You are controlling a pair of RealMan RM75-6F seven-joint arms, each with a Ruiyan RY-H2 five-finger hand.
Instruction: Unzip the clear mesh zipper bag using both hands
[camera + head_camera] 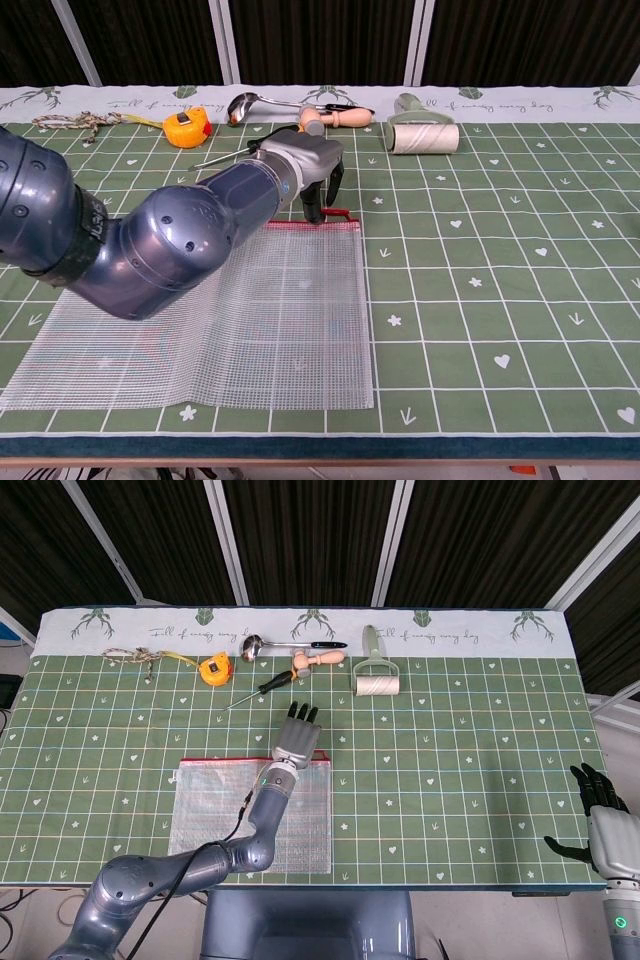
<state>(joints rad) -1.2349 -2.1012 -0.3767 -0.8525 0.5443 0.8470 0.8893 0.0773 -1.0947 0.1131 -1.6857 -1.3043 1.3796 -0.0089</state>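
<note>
The clear mesh zipper bag [210,810] [270,310] lies flat at the table's front left, its red zipper along the far edge. The red zipper pull [336,212] sits at the right end of that edge. My left hand [297,736] [305,165] hangs over this corner with its fingers extended and apart, fingertips [316,214] down at the zipper line just left of the pull. I cannot tell whether they touch it. The left forearm covers much of the bag's left part in the chest view. My right hand [601,815] hovers off the table's front right corner, fingers spread, holding nothing.
Along the back of the green mat lie a rope [130,657], an orange tape measure [214,669], a ladle [285,644], a screwdriver [260,688], a wooden tool [318,660] and a lint roller [376,680].
</note>
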